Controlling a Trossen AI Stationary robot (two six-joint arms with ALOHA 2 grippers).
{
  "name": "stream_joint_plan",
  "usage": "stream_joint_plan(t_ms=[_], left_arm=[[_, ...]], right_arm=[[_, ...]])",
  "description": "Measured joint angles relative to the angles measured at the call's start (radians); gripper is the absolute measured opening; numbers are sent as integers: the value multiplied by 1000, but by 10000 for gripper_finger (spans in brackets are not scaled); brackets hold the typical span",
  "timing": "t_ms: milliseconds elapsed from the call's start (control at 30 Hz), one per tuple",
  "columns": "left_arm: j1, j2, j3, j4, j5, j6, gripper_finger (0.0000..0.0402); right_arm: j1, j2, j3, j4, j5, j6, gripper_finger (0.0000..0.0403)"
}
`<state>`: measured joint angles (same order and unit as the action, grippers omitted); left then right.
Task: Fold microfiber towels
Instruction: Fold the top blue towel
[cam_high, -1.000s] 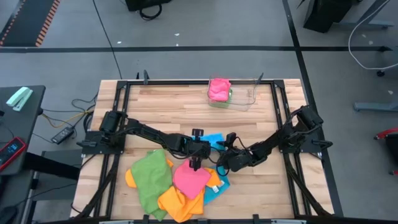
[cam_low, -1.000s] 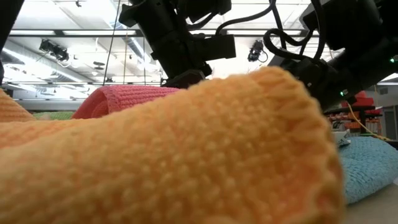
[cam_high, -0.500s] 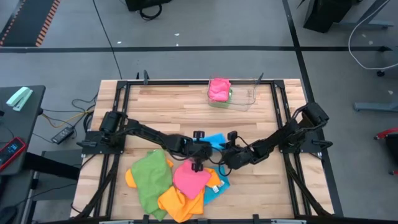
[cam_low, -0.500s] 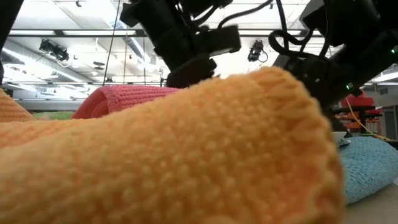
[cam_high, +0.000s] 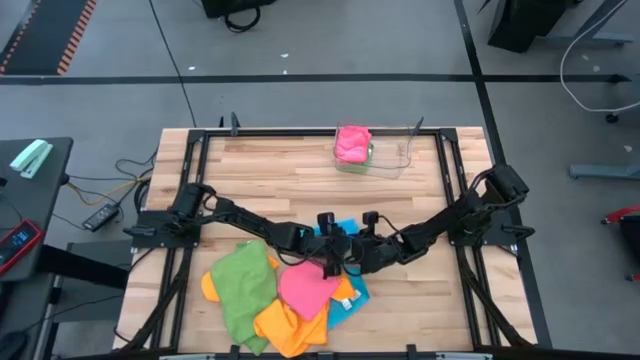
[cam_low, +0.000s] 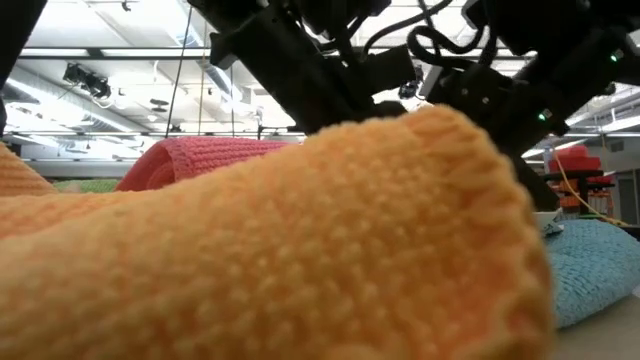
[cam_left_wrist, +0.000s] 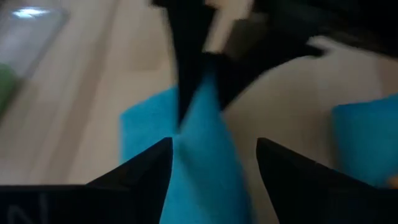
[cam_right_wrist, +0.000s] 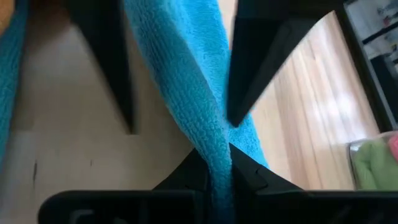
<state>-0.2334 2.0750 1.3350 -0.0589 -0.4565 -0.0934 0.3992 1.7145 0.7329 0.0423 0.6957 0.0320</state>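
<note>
A sky blue towel lies at the table's middle, partly under a pile of pink, green and orange towels toward the near edge. My right gripper is shut on a raised ridge of the blue towel. Facing it, my left gripper is open. Its fingers stand on either side of the same ridge; whether they touch it I cannot tell. In the low view the orange towel fills the foreground. My right gripper pinches a raised fold of the sky blue towel between its two fingers. It comes slanting down from the table's right. The fold runs away from the fingers as a ridge, while the rest of the towel lies on the table.
A clear plastic tray stands at the far edge with a folded pink towel in its left end. The black frame rails border the wooden table on the left and right. Bare wood lies between the tray and the arms.
My left gripper has moved toward the table's right edge, from over the pink towel's far edge to the blue towel. My right gripper has stayed about where it was and closed. The two now meet tip to tip over the blue towel.
</note>
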Motion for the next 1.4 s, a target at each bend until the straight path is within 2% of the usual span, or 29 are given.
stream_joint_plan(t_ms=[267,667,767,867,1000,1133,1267,1400], left_arm=[[5,0,0,-30,-29,0,197],[6,0,0,-76,-29,22,81],[6,0,0,-78,-28,27,50],[6,0,0,-86,-8,35,26],[6,-1,0,-103,2,41,20],[7,-1,0,-105,2,41,43],[7,-1,13,-111,2,53,51],[7,-2,27,-124,2,53,45]], right_arm=[[2,-2,38,-46,-24,30,38],[3,-2,43,-62,-41,37,41],[3,-2,44,-63,-61,40,62],[3,-2,44,-72,-76,39,101],[3,-2,45,-140,-78,50,159],[-2,-2,45,-196,-110,56,195],[-15,2,45,-189,-114,9,201],[-39,20,45,-164,-136,-44,182]])
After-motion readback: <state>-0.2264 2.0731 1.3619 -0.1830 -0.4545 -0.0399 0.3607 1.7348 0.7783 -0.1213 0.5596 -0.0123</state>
